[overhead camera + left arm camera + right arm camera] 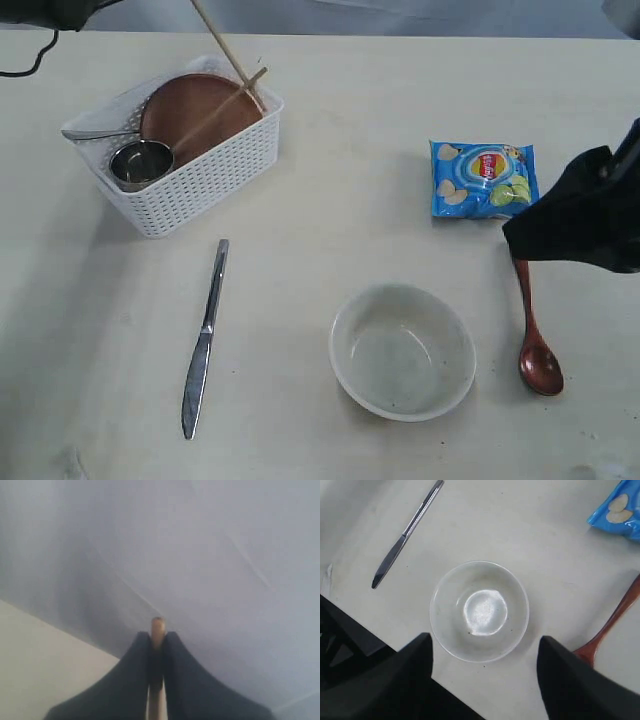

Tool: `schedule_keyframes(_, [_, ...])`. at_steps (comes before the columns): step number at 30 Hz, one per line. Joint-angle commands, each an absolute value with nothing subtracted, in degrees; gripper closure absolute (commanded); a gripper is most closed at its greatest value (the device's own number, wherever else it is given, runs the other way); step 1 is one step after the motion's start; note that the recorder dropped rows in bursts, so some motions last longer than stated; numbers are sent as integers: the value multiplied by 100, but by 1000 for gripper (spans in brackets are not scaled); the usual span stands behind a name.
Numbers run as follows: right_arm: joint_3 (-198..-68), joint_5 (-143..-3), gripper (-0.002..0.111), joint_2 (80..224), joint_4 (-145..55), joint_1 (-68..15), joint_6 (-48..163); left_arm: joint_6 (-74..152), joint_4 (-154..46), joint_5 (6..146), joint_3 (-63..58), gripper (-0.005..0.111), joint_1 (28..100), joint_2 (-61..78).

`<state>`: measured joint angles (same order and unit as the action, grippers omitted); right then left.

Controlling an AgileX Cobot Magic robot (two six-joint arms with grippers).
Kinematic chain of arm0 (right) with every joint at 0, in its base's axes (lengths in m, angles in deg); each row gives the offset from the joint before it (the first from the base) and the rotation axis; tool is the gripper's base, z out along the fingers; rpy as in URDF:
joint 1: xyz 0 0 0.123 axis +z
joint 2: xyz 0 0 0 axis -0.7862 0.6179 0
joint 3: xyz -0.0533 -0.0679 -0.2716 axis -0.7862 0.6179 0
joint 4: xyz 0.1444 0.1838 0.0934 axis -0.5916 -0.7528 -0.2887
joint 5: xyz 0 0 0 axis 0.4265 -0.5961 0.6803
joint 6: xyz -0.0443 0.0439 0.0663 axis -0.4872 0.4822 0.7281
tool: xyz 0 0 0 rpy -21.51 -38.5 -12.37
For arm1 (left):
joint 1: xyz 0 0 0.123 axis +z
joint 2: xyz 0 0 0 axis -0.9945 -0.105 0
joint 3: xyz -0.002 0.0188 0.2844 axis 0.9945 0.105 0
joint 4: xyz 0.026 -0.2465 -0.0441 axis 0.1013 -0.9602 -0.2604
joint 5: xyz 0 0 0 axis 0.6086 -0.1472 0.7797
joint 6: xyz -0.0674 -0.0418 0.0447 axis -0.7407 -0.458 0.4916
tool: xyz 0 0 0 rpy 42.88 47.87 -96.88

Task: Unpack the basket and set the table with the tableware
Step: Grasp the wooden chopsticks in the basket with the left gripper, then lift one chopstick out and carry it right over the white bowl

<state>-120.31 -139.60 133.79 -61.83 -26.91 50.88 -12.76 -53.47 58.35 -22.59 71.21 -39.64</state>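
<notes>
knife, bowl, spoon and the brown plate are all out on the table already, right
Not quite. The knife, bowl and spoon are out on the table, but the brown plate sits in the basket, as the exterior view shows.

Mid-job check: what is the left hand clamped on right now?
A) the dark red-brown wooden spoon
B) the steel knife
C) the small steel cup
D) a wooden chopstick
D: the left hand is shut on a thin wooden chopstick, as the left wrist view shows; the steel knife and dark red-brown wooden spoon lie on the pale cream table, and the small steel cup sits in the white lattice basket.
</notes>
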Motion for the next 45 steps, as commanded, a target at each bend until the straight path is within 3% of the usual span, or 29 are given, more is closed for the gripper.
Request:
schedule_keyframes(1, [-12030,-13997,50,13353,-6145,-2692,5113,-1376,-5428,5670,-2529,106,7114,-3884])
schedule_keyframes(22, [-12030,-14035,50,13353,-6145,-2692,5126,-1330,-5386,5958,-3418,106,7190,-3658])
schedule_keyframes(32, [-12030,-13768,50,13353,-5857,-2692,5126,-1029,-4816,8467,-3418,107,7404,-2717])
schedule_keyframes(35, [-12030,-13627,57,13353,-5594,-2692,5173,-303,-4990,9253,-3418,107,7391,-2400])
schedule_keyframes(45, [-12030,-13348,109,12906,-5338,-2692,4930,3421,-8129,11490,-3407,107,7404,-1641])
